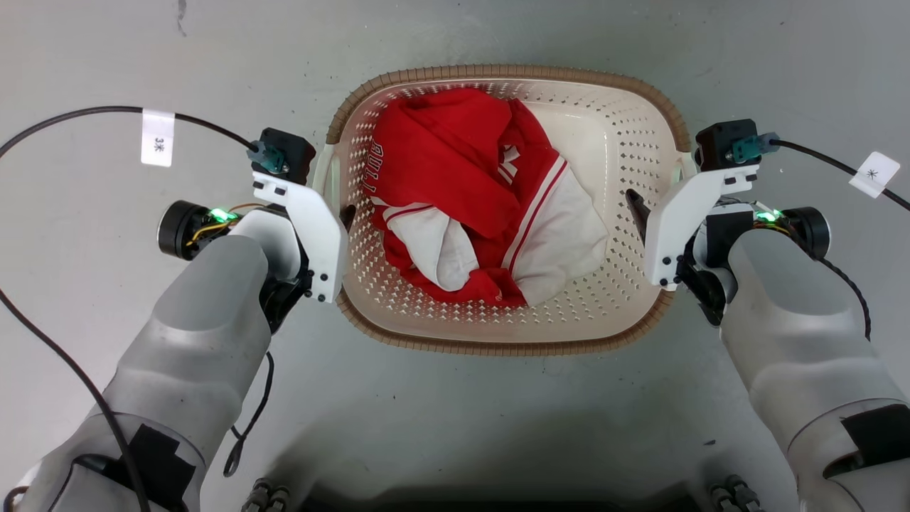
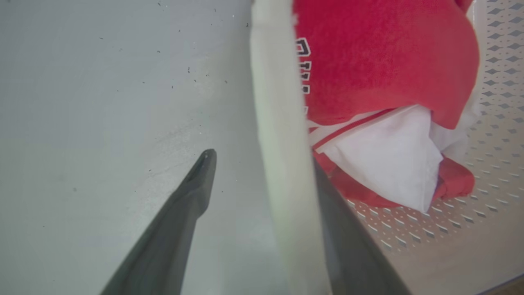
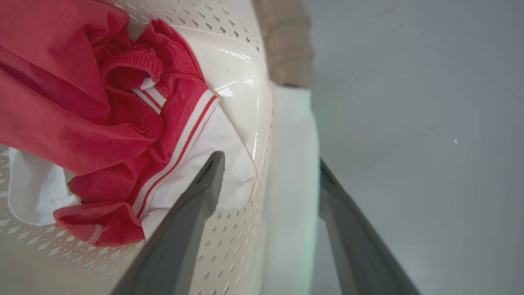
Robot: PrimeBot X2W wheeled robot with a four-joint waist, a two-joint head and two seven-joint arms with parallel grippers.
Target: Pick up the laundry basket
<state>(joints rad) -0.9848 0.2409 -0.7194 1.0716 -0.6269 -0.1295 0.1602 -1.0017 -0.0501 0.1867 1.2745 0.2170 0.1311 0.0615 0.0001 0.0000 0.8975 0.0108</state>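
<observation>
The laundry basket (image 1: 509, 72) sits on the grey floor straight ahead, cream with perforated walls and a brown woven rim. My left gripper (image 1: 334, 213) is open astride its white left handle (image 2: 275, 102): one finger (image 2: 200, 176) hangs outside over the floor, the other (image 2: 348, 246) is inside the basket, against the handle. My right gripper (image 1: 650, 210) is open astride the white right handle (image 3: 292, 164), with one finger (image 3: 204, 184) inside over the wall and the other (image 3: 344, 213) outside. A gap shows between each handle and one finger.
Red and white clothes (image 1: 462, 185) lie bunched in the basket. Black cables with white tags (image 1: 157, 137) (image 1: 874, 173) loop over the floor on both sides. My dark base (image 1: 490, 501) is at the bottom edge.
</observation>
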